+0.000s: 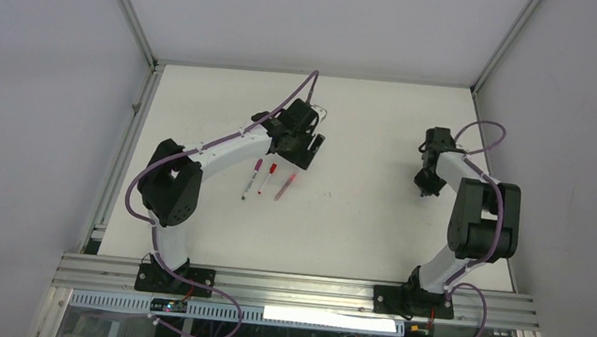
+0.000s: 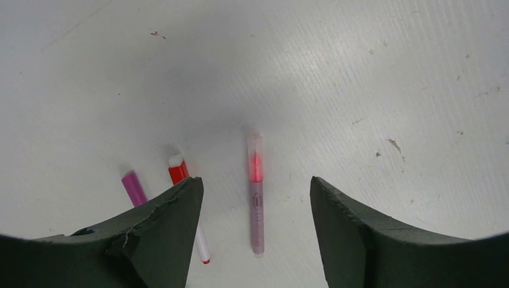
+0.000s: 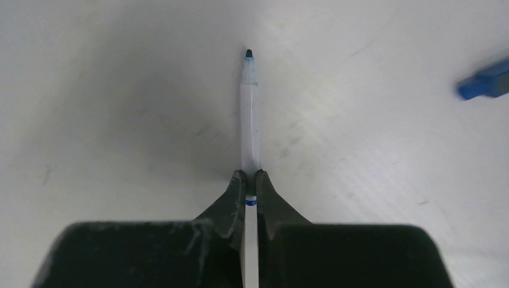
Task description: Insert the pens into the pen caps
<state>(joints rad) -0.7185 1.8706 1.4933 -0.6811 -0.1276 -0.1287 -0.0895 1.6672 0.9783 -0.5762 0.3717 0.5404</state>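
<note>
Blue pen: white-barrelled marker pen with a dark blue tip (image 3: pixel 249 120), tip bare, pointing to 12 o'clock in my right wrist view.
Right claw (image 3: pixel 250 180): clenched on that pen's barrel.
Blue cap: short blue plastic tube (image 3: pixel 486 83) on the white table (image 2: pixel 360 72), at 3 o'clock from the tip, well apart, cut by the frame edge.
Left claw (image 2: pixel 255 183): released, jaws wide, holding nothing.
Under left claw: translucent pink pen (image 2: pixel 256 204) between the jaws; red-capped pen (image 2: pixel 178 173) and magenta-capped pen (image 2: pixel 133 187) to its 9 o'clock.
Progress: I judge those three capped; the blue pen alone remains, cap not yet met.
</note>
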